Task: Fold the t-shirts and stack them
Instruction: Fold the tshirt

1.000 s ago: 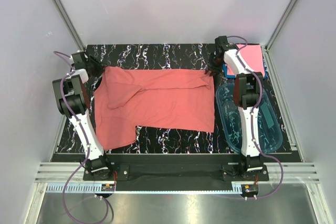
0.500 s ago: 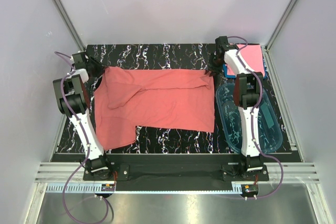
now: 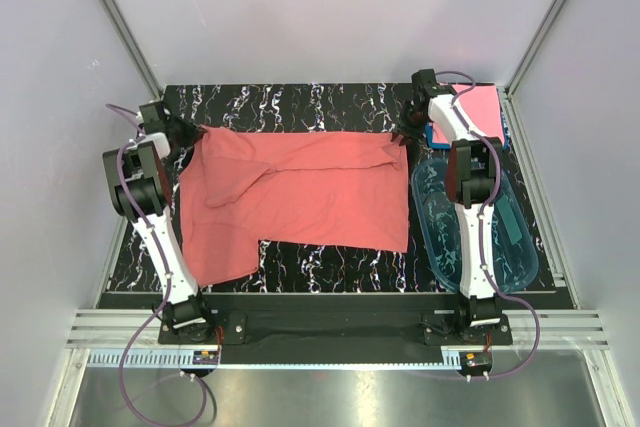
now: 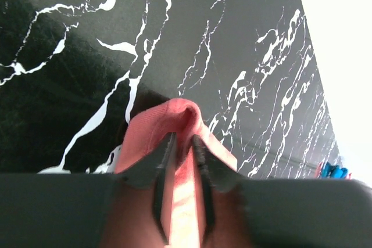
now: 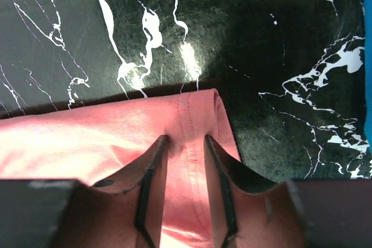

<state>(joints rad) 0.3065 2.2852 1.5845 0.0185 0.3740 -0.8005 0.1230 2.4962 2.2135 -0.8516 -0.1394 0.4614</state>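
A salmon t-shirt (image 3: 300, 197) lies spread across the black marble table (image 3: 300, 107), with one flap hanging toward the front left. My left gripper (image 3: 188, 132) is at its far left corner. In the left wrist view the narrow jaws (image 4: 183, 137) pinch a raised fold of the salmon cloth (image 4: 168, 117). My right gripper (image 3: 403, 137) is at the far right corner. Its fingers (image 5: 186, 137) stand apart, pressing down on either side of the stitched hem (image 5: 192, 114), which lies flat between them. A folded pink t-shirt (image 3: 478, 107) rests on a blue one (image 3: 504, 132) at the back right.
A clear blue plastic tub (image 3: 425, 217) stands at the right beside the right arm, with a teal item (image 3: 510, 222) inside. White walls and metal rails enclose the table on three sides. Bare marble shows along the back and at the front centre.
My left gripper's jaws have closed onto the far left corner of the salmon cloth. The right gripper and the shirt stay where they were.
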